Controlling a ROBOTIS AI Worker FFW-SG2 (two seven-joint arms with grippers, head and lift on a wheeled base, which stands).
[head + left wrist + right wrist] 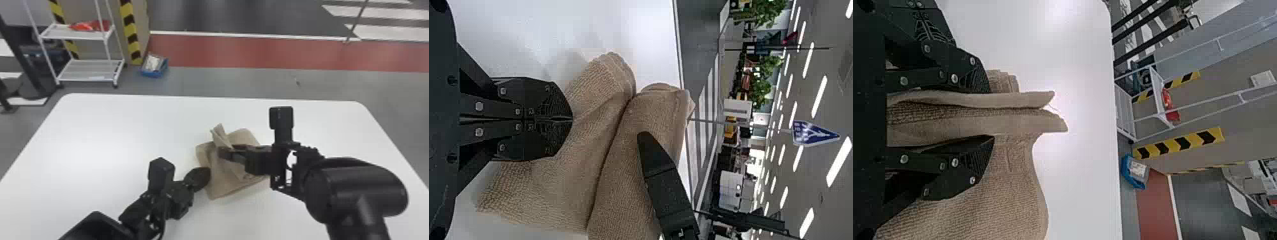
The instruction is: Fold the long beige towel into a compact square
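While the left claw (206, 174) sits closed against the towel (223, 183), the right claw (226, 151) stands wide around a fold (1023, 121), perhaps touching it.

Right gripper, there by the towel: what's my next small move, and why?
I'd probably keep opening the right gripper to let the fold go: its fingers stand apart with the beige towel's raised layers between them. The left gripper, shut at the towel's left side, might help steady it.

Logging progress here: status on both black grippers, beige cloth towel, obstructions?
Left black gripper shut by beige towel; right black gripper open around upright folds. Towel rumpled, not yet square. Possible snag: those folds.
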